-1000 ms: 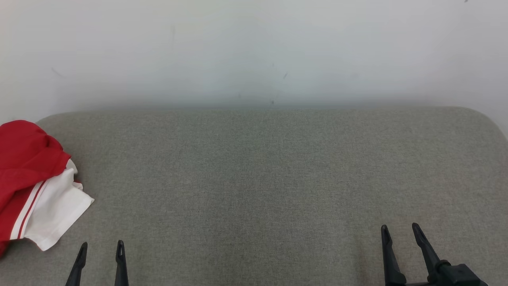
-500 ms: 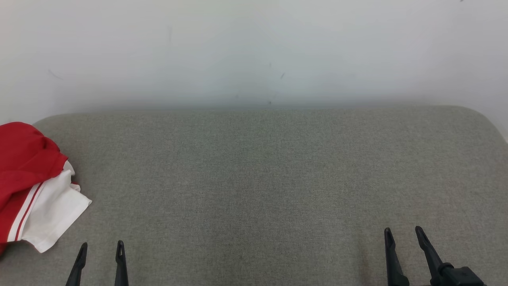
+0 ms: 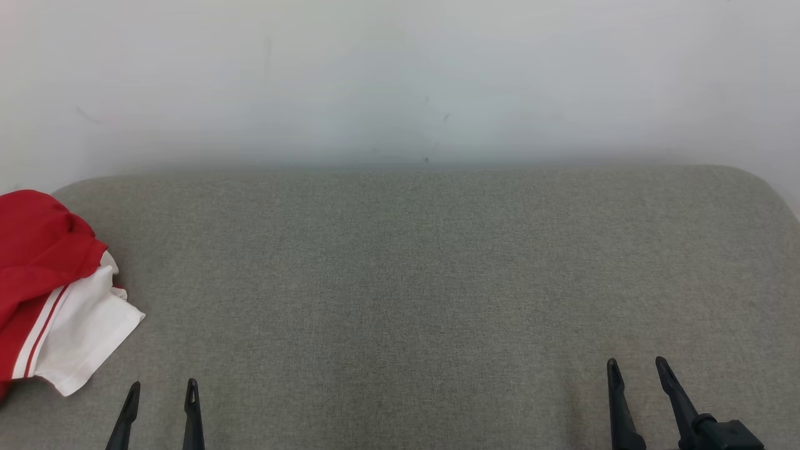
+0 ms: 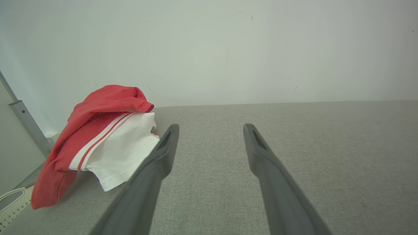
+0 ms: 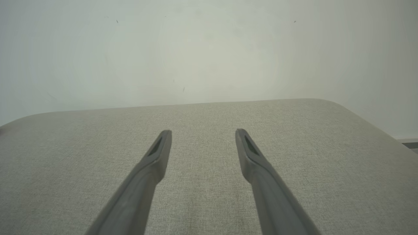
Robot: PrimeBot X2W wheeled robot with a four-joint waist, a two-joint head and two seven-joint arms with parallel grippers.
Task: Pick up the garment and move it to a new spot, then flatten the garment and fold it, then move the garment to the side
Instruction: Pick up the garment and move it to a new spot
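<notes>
Red-and-white garment (image 3: 59, 300), one heap, left hand (image 3: 164, 384), right hand (image 3: 636, 361), both spread

Legible markings: none. I read no txt, label, brand, no. or sign on any surface in my cam views.

**Quick head count, one of most things**

Garment (image 3: 50, 300): just one, a red and white heap, with one thin red stripe running through the white part; grippers: two, the left gripper (image 3: 162, 383) and the right gripper (image 3: 636, 360); fingers (image 4: 163, 153): two on each, so four dark ones all told; grey pad (image 3: 400, 262) underneath: one; pale wall (image 3: 400, 75) behind: one; over in the left wrist view there's also one grey metal post (image 4: 27, 125), plus one white perforated thing (image 4: 11, 199) poking in at the bottom corner, can't tell what that is.
</notes>
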